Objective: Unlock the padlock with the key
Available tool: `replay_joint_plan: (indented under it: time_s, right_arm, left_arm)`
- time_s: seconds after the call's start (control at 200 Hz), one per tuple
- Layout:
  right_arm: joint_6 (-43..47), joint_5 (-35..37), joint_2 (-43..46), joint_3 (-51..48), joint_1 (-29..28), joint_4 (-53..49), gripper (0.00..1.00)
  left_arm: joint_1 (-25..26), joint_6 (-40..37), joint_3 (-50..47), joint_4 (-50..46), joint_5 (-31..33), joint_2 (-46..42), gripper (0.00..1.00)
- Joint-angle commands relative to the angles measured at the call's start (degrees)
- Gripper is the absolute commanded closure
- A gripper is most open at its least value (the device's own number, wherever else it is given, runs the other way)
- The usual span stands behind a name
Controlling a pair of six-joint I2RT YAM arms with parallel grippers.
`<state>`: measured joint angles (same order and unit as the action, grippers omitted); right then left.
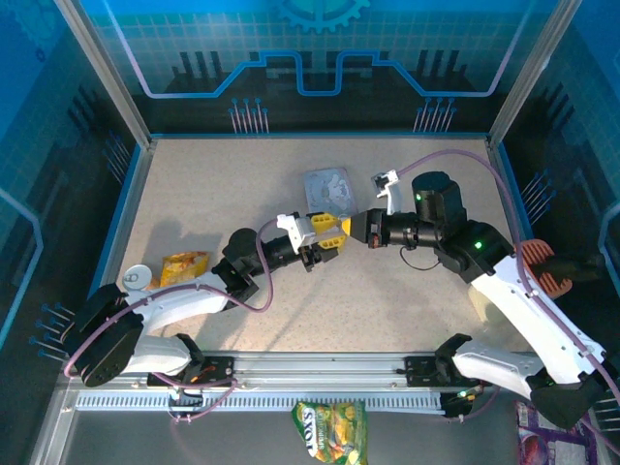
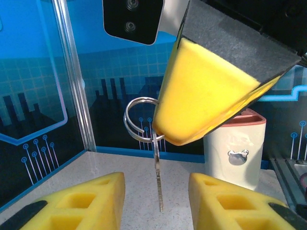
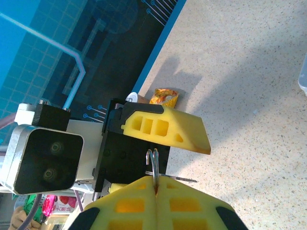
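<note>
My right gripper (image 1: pixel 353 229) is shut on the key, pinching its silver ring (image 3: pixel 152 160) between the yellow pads; the thin blade (image 3: pixel 184 179) sticks out sideways. In the left wrist view the ring (image 2: pixel 139 120) hangs from the right gripper's yellow finger (image 2: pixel 206 96). The key blade (image 2: pixel 159 177) points down between my left gripper's fingers (image 2: pixel 86 201). My left gripper (image 1: pixel 327 238) is open, with a gap on each side of the blade. The two grippers meet above the table's middle. The padlock is out of view.
A grey tin (image 1: pixel 327 184) lies just behind the grippers. A yellow snack packet (image 1: pixel 182 263) and a can (image 1: pixel 137 277) sit at the left. A white cup (image 2: pixel 235 148) stands beyond the key. Another snack bag (image 1: pixel 329 431) lies below the front rail.
</note>
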<state>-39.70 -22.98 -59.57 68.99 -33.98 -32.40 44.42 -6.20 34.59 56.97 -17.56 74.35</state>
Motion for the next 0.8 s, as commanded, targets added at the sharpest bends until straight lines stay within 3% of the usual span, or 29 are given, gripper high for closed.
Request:
replay_joint_plan:
  time_s: [0.0,0.155,0.455,0.655,0.795]
  right_arm:
    - [-0.45,-0.52,1.36,-0.53,-0.86,1.22,1.0]
    - [-0.46,-0.57,1.48,-0.52,-0.94,1.42,1.0]
    - [-0.46,-0.49,1.8,-1.13,-0.96,1.44,1.0]
    - [-0.77,-0.75,1.83,-1.91,-1.17,1.87,1.0]
    - [-0.62,-0.18,2.18,-2.05,-1.33,1.99,1.0]
  left_arm:
    - [0.54,-0.92,-0.9,2.44,0.51,0.36,0.64]
    - [0.58,-0.84,-1.21,2.64,0.6,0.54,0.67]
    - [0.66,-0.92,-1.81,3.15,1.46,0.34,0.81]
    - [0.68,-0.76,-2.16,3.84,2.34,0.1,0.79]
    - [0.75,-0.86,-2.29,3.68,2.33,0.22,0.88]
